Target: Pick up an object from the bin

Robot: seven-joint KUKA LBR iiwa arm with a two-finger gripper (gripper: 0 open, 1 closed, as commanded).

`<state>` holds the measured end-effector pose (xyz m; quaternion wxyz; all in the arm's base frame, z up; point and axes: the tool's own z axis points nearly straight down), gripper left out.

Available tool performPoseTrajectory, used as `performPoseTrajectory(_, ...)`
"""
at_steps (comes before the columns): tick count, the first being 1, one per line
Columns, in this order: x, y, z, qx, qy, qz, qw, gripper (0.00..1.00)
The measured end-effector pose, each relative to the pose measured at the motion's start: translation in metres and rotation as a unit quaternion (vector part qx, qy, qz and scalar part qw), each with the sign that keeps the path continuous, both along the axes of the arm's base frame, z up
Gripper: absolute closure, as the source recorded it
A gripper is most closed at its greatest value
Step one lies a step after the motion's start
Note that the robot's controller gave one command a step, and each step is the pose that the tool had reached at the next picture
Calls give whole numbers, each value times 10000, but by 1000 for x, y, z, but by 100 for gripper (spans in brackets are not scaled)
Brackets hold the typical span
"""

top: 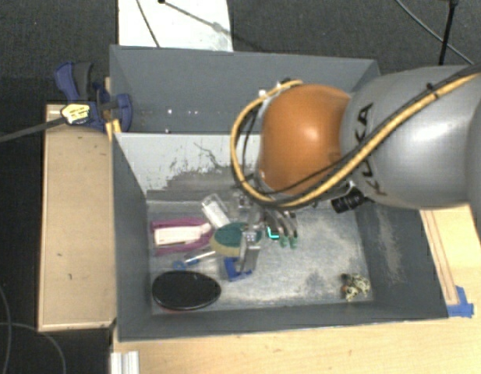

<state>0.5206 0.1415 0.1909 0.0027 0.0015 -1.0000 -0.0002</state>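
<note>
My gripper hangs low over the middle of the bin, below the arm's orange cover. Just left of it lies a round green and cream thing, touching or nearly touching the gripper. A small blue piece sits right below that, towards the front. A small white and clear item lies slightly behind and to the left. Whether anything is held is hidden.
A pink and white box lies at the left wall, with a black oval disc at the front left corner. A small crumpled brownish thing lies alone at the front right. The arm covers the bin's right rear.
</note>
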Motion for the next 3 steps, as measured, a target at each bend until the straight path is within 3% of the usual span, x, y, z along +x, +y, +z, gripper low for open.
performPoseTrajectory(1,45,12,-120,19,-78,-587,9982,0)
performPoseTrajectory(2,42,11,-120,1,-35,-607,9982,100)
performPoseTrajectory(3,1,28,84,18,-69,-660,9978,100)
